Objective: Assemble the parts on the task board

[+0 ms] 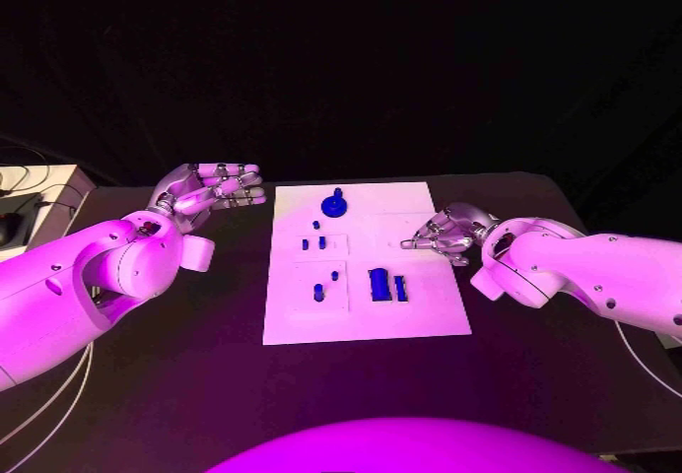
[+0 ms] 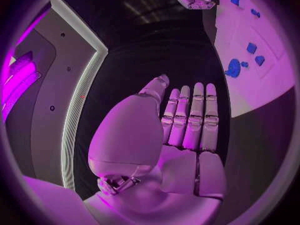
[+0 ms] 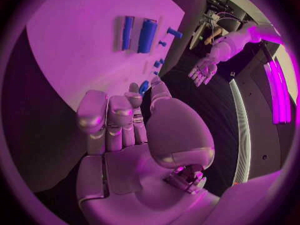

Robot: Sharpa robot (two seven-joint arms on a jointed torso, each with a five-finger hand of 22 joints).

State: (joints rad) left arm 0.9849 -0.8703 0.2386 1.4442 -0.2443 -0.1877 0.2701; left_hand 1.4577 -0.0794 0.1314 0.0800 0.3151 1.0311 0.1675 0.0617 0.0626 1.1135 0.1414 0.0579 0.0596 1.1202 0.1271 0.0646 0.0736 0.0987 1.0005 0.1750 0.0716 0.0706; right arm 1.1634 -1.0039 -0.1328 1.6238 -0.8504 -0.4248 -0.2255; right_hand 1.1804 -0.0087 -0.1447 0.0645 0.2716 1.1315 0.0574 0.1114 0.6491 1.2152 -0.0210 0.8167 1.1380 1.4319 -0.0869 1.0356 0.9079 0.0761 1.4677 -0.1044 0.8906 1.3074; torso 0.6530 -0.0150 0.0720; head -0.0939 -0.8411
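Observation:
The white task board lies in the middle of the black table. On it are a round blue part at the far end, several small blue pieces in the middle, and a large blue block beside a narrow blue bar nearer me. My left hand hovers off the board's far left corner, fingers straight and holding nothing. My right hand hangs over the board's right edge, fingers loosely bent and empty. The block and bar lie nearer me than its fingertips.
Black table surface surrounds the board on all sides but the far one. A pale box with cables sits at the table's far left edge. My white left forearm lies over the table to the left of the board.

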